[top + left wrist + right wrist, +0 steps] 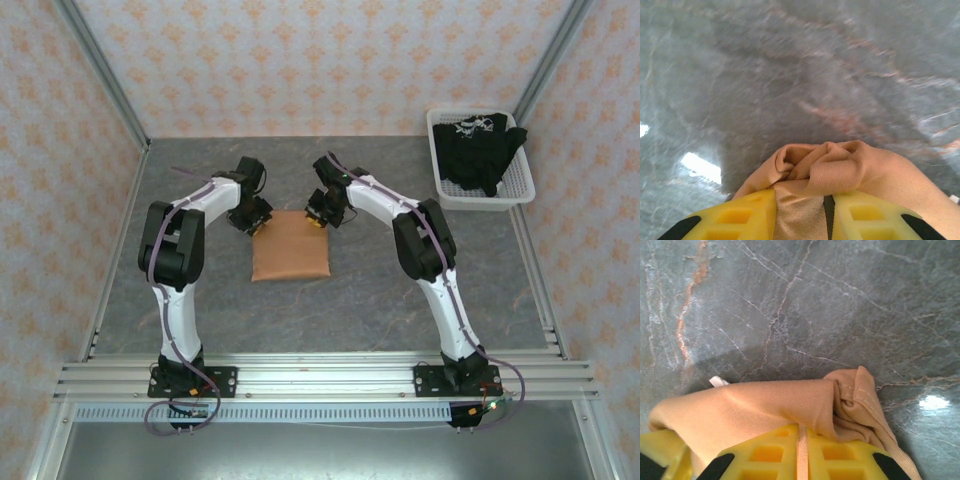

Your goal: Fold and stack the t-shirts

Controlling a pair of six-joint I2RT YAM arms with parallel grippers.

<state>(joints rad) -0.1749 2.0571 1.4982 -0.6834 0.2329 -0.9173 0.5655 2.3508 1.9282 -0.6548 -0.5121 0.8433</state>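
The orange t-shirt (290,250) lies folded into a small rectangle mid-table, print hidden. My left gripper (250,217) is at its far left corner and my right gripper (322,212) at its far right corner. In the left wrist view the yellow fingers (740,217) stand apart at a bunched fold of orange t-shirt (840,165), so the left gripper (804,200) is partly open. In the right wrist view the right gripper (801,432) is shut on a thin edge of the orange t-shirt (765,405). The black t-shirt (480,150) with white print lies crumpled in the basket.
The white mesh basket (485,201) stands at the far right of the grey marble table (400,290). A small white label (717,382) pokes out from under the orange cloth. Patterned walls and metal rails enclose the table on three sides.
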